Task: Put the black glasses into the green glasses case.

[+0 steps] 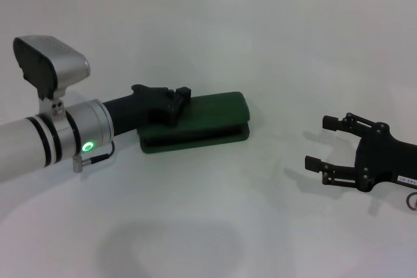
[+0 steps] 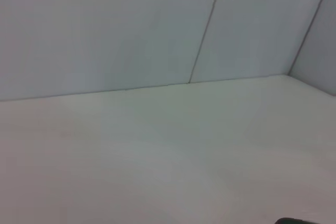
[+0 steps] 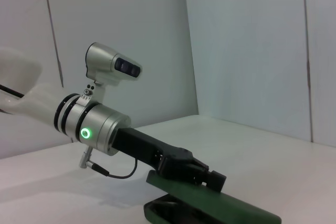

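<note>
The green glasses case [image 1: 212, 118] lies in the middle of the white table, its lid lowered over the base with a narrow dark gap along the front. The same case [image 3: 231, 208] shows in the right wrist view. My left gripper [image 1: 176, 105] rests on top of the lid at the case's left end, also seen as the left gripper [image 3: 202, 174] from the right wrist. My right gripper [image 1: 318, 142] sits low over the table to the right of the case, open and holding nothing. The black glasses are hidden from every view.
The white table [image 1: 215, 226] stretches bare around the case, with a pale panelled wall [image 2: 157, 24] behind it. The left arm's silver wrist with a green light [image 1: 86, 146] crosses the left side.
</note>
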